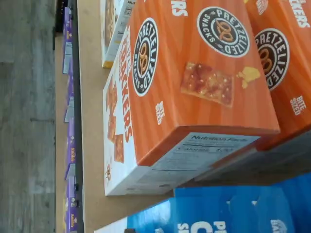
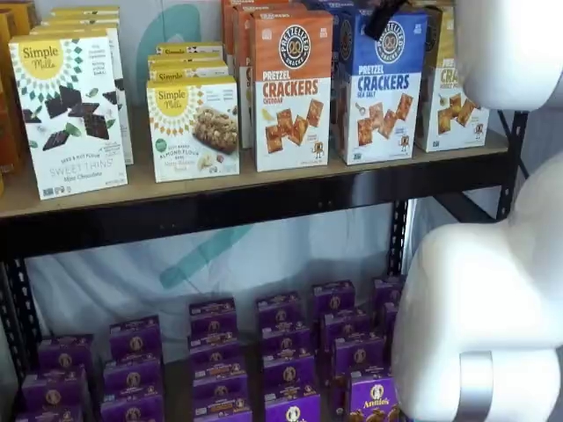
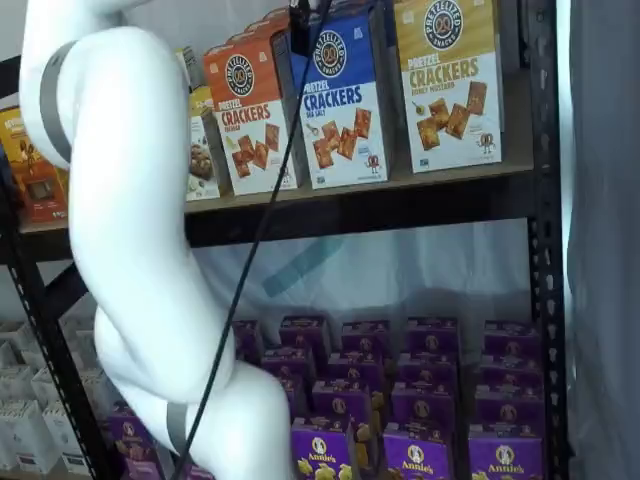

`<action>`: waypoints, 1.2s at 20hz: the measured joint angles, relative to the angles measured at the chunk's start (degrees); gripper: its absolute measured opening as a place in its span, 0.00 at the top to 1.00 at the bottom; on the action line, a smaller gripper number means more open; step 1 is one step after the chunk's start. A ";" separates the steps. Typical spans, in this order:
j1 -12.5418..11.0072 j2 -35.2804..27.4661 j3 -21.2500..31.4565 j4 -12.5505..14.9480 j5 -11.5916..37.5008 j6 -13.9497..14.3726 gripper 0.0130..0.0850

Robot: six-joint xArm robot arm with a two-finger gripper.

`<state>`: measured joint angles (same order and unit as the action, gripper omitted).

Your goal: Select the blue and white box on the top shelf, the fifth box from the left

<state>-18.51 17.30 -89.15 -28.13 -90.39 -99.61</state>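
Note:
The blue and white box [image 2: 380, 88] stands upright on the top shelf [image 2: 264, 200], between an orange Cheddar box [image 2: 292, 88] and a yellow-topped box [image 2: 453, 97]. It shows in both shelf views [image 3: 340, 110]. In the wrist view its blue top [image 1: 218, 213] lies beside the orange box tops [image 1: 194, 82]. Only a black part of my gripper [image 2: 384, 18] shows at the view's top edge, just above the blue box's upper front. It also shows in a shelf view [image 3: 299, 15] with a cable beside it. No gap between the fingers can be seen.
Simple Mills boxes [image 2: 70, 110] stand at the shelf's left. Small purple boxes [image 2: 290, 352] fill the lower level. My white arm [image 3: 130, 250] stands in front of the shelves. A black upright [image 3: 545, 250] bounds the shelf's right end.

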 joint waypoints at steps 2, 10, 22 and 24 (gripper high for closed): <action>0.18 -0.78 -0.98 0.44 -0.93 0.14 0.00; 1.77 -2.76 -3.65 3.34 -2.60 0.91 0.00; 4.05 -7.40 -10.33 9.65 -9.29 1.62 0.00; 4.50 -8.07 -11.20 11.02 -10.31 1.64 0.00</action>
<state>-14.01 9.23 -100.36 -17.11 -100.70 -97.98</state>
